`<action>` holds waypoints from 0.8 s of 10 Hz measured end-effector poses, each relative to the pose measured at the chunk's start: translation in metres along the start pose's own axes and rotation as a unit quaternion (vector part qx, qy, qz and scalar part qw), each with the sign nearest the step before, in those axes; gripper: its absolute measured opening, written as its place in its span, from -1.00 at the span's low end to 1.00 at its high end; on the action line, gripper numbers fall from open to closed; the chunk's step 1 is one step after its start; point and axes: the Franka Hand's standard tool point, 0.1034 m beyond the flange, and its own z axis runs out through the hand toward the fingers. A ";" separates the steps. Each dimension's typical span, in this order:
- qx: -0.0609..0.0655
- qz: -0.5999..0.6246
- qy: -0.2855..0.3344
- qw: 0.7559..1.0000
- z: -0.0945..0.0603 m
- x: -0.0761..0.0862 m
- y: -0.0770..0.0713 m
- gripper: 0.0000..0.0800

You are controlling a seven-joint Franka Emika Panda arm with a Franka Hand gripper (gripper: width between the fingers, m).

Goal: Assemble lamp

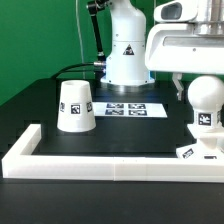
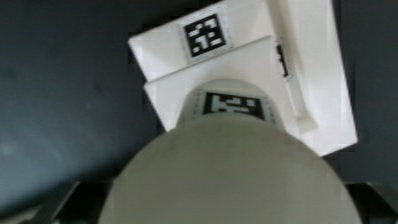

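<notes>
My gripper (image 1: 203, 88) is shut on the round head of the white bulb (image 1: 206, 98) at the exterior view's right. It holds the bulb upright, stem down, over the flat angular lamp base (image 1: 198, 147). In the wrist view the bulb head (image 2: 222, 165) fills the lower picture between the dark fingers (image 2: 68, 205). The tagged stem meets the base (image 2: 231, 50) below it. I cannot tell whether the stem is seated. The truncated-cone shade (image 1: 76, 106) stands wide end down at the exterior view's left, apart from the gripper.
The long white rail border (image 1: 110, 160) runs along the table's front and turns back at the exterior view's left. The marker board (image 1: 127, 108) lies mid-table in front of the arm's pedestal (image 1: 128, 60).
</notes>
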 end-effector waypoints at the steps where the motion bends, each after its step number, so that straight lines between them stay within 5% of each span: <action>1: 0.003 0.052 -0.006 0.999 0.001 -0.002 -0.001 0.45; 8: 0.004 0.305 -0.038 0.952 0.001 -0.008 -0.004 0.45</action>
